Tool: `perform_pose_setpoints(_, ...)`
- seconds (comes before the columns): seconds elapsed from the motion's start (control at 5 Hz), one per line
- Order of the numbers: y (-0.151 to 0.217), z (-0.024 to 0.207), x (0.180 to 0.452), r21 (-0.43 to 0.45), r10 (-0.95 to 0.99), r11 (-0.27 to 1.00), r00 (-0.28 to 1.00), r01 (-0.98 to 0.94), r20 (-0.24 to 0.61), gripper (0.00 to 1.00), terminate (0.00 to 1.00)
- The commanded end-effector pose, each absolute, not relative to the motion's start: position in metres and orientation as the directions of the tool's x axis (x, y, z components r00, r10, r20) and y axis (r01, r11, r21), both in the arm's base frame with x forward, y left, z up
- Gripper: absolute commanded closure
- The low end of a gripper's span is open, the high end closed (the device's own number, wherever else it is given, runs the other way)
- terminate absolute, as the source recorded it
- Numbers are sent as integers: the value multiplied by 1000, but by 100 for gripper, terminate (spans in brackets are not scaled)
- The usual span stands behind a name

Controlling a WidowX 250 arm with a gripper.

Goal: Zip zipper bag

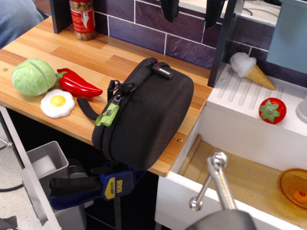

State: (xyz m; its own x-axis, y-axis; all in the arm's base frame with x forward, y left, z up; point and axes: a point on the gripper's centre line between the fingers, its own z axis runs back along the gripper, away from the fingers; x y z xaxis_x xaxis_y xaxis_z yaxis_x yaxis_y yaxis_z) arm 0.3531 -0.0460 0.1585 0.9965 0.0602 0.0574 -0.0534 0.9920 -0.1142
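The zipper bag [144, 115] is lying on the wooden counter [91, 57], overhanging its edge. The gripper [191, 12] is hanging above, its 2 fingers spread apart.

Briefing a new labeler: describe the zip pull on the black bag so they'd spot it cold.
Start at the wooden counter and find the big black zipper bag at its front right corner, partly hanging over the edge. On the bag's left side, facing the toy foods, a small lime-green pull tab hangs from the zipper below a black strap. It is the only bright green piece on the bag.
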Motion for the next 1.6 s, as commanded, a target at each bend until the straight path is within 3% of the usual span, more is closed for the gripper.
perform_pose_setpoints(0.0,-46,158,353,-114,60,992,997,-53,57,0,0)
perform_pose_setpoints(0.2,-43,174,325,-134,29,991,997,-20,70,0,0)
perform_pose_setpoints(0.6,-23,180,234,-154,-110,981,990,122,86,0,0)
perform_pose_setpoints(0.8,-11,170,214,-152,-132,977,985,148,110,0,0)
perform_pose_setpoints(1.4,0,118,208,-96,-180,977,977,191,113,0,0)
